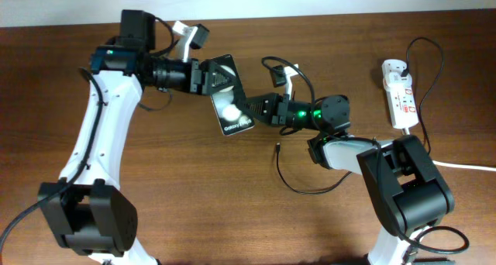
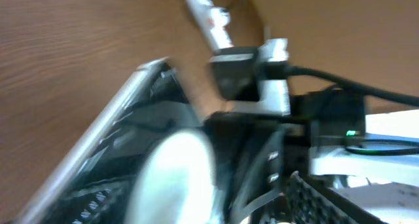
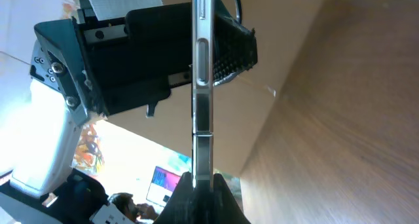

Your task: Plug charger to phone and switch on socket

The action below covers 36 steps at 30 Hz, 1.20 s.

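**Phone [image 1: 229,96] held in my right gripper**

Wood-grain table [image 1: 232,218] beneath me. The long white socket [image 1: 397,94] lies well beyond my right gripper [image 1: 254,110]. That gripper alone clamps the glossy, metal-edged slab. The thin black charger [image 1: 277,160] lies slack just below my right.

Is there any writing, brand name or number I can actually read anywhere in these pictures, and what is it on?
Only the lettering on the phone can be read for certain.
White lettering on the phone: "Galaxy Z Flip5".
Red and dark marks on the power strip: too small.
Wrist views: no readable text.
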Each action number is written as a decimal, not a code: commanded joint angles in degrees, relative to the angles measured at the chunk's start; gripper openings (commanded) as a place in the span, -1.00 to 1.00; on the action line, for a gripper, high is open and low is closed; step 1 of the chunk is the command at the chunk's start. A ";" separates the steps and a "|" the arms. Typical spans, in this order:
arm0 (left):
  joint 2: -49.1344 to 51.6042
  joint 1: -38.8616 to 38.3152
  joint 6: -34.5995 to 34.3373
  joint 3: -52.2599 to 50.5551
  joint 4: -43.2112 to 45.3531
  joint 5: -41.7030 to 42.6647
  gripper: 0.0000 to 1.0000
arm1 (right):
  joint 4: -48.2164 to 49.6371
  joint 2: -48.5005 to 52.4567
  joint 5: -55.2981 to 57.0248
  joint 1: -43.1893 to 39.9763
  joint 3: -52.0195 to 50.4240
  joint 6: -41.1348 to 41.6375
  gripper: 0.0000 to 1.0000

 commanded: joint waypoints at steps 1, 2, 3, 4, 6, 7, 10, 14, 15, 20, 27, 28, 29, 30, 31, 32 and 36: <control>-1.33 -1.75 1.16 0.79 0.33 8.85 0.45 | 0.85 -1.36 7.74 1.09 0.52 1.44 -0.92; -1.33 -1.88 1.14 0.79 0.33 8.87 0.42 | 0.90 -1.36 9.27 1.09 0.52 1.44 -0.92; -1.33 -1.99 1.16 0.79 0.28 8.85 0.40 | 1.40 -1.36 10.69 1.07 0.52 1.44 -0.92; -1.33 -2.10 1.16 0.79 0.31 8.85 0.39 | 2.21 -1.36 11.89 1.07 0.52 1.44 -0.92; -1.33 -2.12 1.16 0.79 0.31 9.57 0.35 | 3.87 -1.36 14.88 1.07 0.52 1.44 -0.92; -1.33 -2.12 1.16 0.79 0.31 9.70 0.35 | 3.85 -1.36 15.63 1.07 0.52 1.42 -0.92; -1.33 -2.12 1.14 0.79 0.31 9.70 0.34 | 3.82 -1.36 17.05 1.07 0.52 1.42 -0.92; -1.33 -2.08 1.16 0.79 0.33 9.70 0.11 | 3.80 -1.31 17.77 1.07 0.52 1.42 -0.92; -1.33 -2.08 1.16 0.79 0.35 9.68 0.04 | 3.80 -1.31 17.16 1.07 0.50 1.42 -0.92; -1.33 -2.08 1.11 0.79 2.05 9.68 -0.28 | 3.80 -1.31 13.64 1.07 0.50 1.42 -0.92; -1.33 -2.08 1.14 0.79 2.27 9.68 -0.25 | 3.78 -1.31 9.40 1.07 0.50 1.44 -0.92; -1.33 -2.08 1.14 0.79 2.38 9.66 -0.26 | 3.78 -1.31 9.07 1.07 0.50 1.44 -0.92; -1.33 -2.08 1.14 0.79 2.78 9.66 -0.25 | 3.78 -1.31 8.68 1.07 0.50 1.44 -0.92; -1.33 -2.08 1.14 0.79 3.02 9.66 -0.25 | 3.78 -1.31 8.48 1.09 0.50 1.44 -0.92; -1.33 -2.08 1.14 0.79 3.13 9.66 -0.26 | 3.78 -1.31 8.28 1.07 0.50 1.44 -0.92; -1.33 -2.08 1.14 0.79 3.30 9.57 -0.31 | 3.78 -1.31 7.80 1.07 0.50 1.44 -0.92; -1.33 -2.08 1.09 0.79 5.46 9.46 -0.49 | 3.17 -1.31 6.93 1.07 0.46 1.44 -0.92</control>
